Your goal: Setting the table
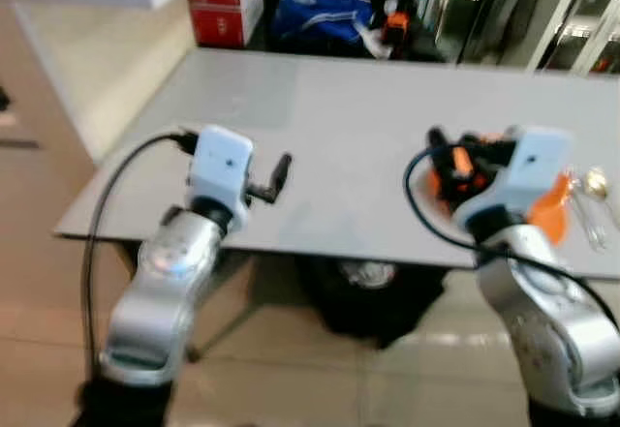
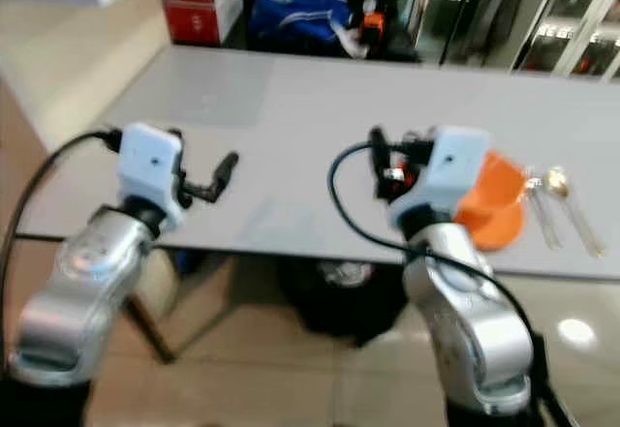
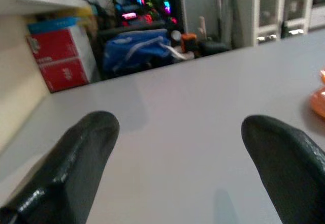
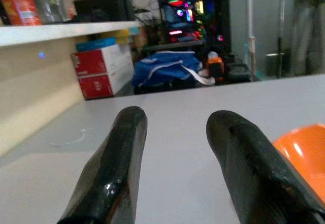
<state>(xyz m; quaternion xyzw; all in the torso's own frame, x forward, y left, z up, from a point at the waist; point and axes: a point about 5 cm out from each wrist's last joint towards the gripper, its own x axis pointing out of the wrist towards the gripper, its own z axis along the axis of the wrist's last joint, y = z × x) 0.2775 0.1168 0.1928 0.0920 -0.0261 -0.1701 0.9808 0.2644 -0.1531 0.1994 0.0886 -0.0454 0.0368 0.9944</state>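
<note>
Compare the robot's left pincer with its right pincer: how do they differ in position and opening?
The left pincer hovers over bare grey table; the right pincer sits beside the orange dishes. The left pincer's fingers are spread wider than the right pincer's. Both are open, empty and point across the table.

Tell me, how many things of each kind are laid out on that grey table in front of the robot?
Orange dishes: at least 2
Spoon: 1
Clear piece of cutlery beside the spoon, too blurred to name: 1
Total: at least 4 on the table, all near the right gripper.
</note>
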